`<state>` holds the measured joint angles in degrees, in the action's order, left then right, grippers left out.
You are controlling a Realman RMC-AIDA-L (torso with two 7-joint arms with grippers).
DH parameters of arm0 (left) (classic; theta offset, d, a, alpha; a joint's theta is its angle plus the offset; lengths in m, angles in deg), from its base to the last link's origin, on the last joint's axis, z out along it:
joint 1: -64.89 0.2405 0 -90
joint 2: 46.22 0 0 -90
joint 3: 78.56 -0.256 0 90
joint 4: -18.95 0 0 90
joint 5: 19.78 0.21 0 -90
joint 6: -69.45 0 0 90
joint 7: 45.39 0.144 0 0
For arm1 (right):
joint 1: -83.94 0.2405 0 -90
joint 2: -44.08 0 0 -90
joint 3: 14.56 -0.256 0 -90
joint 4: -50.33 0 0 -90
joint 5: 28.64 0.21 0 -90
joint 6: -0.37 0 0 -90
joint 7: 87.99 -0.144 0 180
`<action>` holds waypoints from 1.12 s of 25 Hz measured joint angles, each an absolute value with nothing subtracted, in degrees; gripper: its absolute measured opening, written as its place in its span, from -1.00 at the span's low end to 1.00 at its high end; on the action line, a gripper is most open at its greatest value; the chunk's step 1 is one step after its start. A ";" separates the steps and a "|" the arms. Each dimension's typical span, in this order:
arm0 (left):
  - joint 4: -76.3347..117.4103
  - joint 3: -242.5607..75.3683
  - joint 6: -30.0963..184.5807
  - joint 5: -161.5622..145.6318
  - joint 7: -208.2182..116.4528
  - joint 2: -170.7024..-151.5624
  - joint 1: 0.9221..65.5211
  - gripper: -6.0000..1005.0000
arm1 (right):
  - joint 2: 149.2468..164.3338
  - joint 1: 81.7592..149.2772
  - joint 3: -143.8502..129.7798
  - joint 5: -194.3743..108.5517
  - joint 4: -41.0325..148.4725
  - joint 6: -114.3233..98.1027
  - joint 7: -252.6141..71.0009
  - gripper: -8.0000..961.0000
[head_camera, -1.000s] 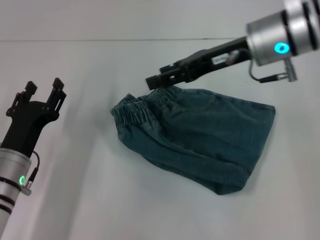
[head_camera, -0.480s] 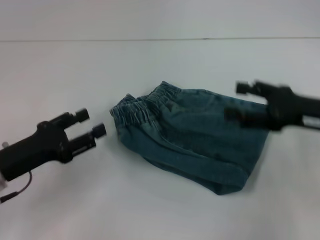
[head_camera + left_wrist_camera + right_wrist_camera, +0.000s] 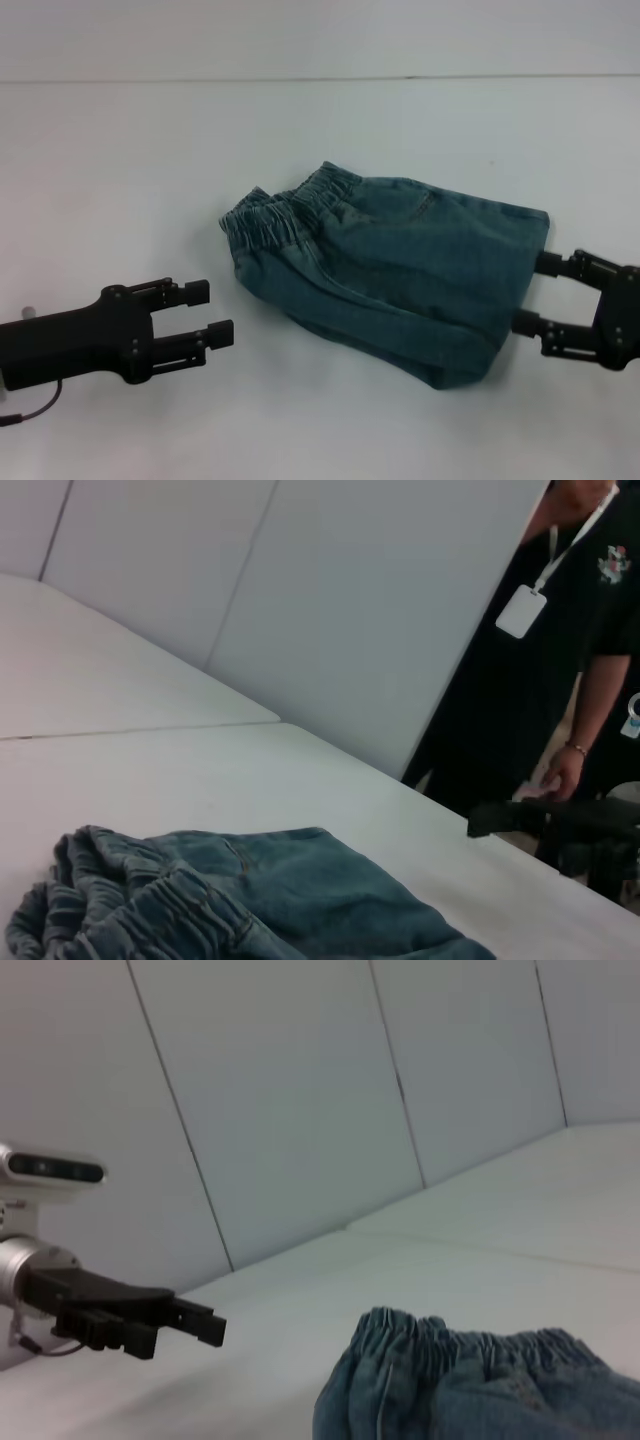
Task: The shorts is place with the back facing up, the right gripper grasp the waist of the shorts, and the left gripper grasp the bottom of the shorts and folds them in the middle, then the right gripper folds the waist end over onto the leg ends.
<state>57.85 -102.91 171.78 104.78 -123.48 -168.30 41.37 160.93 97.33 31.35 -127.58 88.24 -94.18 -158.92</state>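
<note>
The shorts [image 3: 400, 275] lie folded lengthwise on the white table, blue-green denim. The puckered waist end [image 3: 285, 215] is on the left and the leg ends [image 3: 520, 290] on the right. My left gripper [image 3: 212, 312] hovers low at the front left, open, its fingers pointing toward the waist and a short gap away. My right gripper [image 3: 533, 293] sits low at the right edge, open, its two fingers level with the hemmed leg ends. The left wrist view shows the waist end [image 3: 120, 900] close by; the right wrist view shows the shorts [image 3: 480, 1380] with the left gripper [image 3: 200, 1325] beyond.
The white table [image 3: 330, 130] stretches around the shorts, with a seam line along the back. In the left wrist view a person [image 3: 590, 630] in black with a badge stands past the table's far side, behind the right gripper [image 3: 500, 818].
The right gripper left the waist's upper edge and swung down to the leg ends at the right. The left gripper swung round, pointing at the waist. The shorts stayed put.
</note>
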 joint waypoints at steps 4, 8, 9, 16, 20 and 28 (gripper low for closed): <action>58.00 -104.18 171.44 104.85 -123.75 -168.55 40.85 0.45 | 160.98 97.63 30.91 -128.84 86.86 -93.33 -158.05 1.00; 57.85 -104.90 171.08 104.87 -124.25 -168.60 40.70 0.45 | 161.18 97.43 30.67 -129.25 86.72 -93.15 -157.79 1.00; 57.85 -104.96 171.04 104.88 -124.30 -168.63 40.70 0.45 | 161.21 97.35 30.65 -129.26 86.71 -93.17 -157.68 1.00; 57.98 -105.03 171.03 104.93 -124.50 -168.65 40.59 0.45 | 161.30 97.12 30.46 -129.28 86.69 -93.59 -157.15 1.00; 58.11 -105.06 171.03 104.94 -124.75 -168.65 40.35 0.45 | 161.33 97.09 29.97 -129.28 86.61 -93.63 -157.00 1.00; 58.39 -105.11 171.05 104.94 -125.16 -168.65 40.18 0.45 | 161.57 97.23 29.90 -129.28 86.55 -93.67 -156.90 1.00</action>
